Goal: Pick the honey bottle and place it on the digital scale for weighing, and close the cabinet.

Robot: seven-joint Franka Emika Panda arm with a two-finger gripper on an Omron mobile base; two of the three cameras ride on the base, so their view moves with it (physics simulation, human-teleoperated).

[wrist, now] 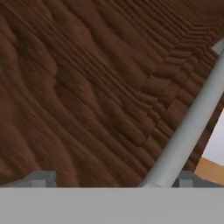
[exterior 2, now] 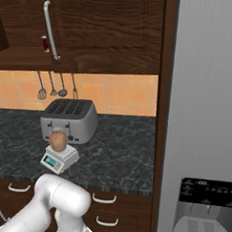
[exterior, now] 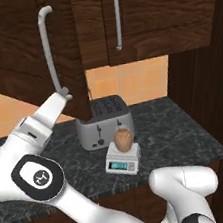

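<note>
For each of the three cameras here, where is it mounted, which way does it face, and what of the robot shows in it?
Left base view: behind the arm to its left, looking forward and down at the dark stone counter; the white arm reaches up to the open dark brown cabinet door.
Right base view: behind to its right, facing the same counter; the arm's white links rise at lower left.
Hand view: on the hand, close against the door's wood and its silver bar handle.
Both base views share the tan-brown honey bottle on the white digital scale and the silver toaster.
</note>
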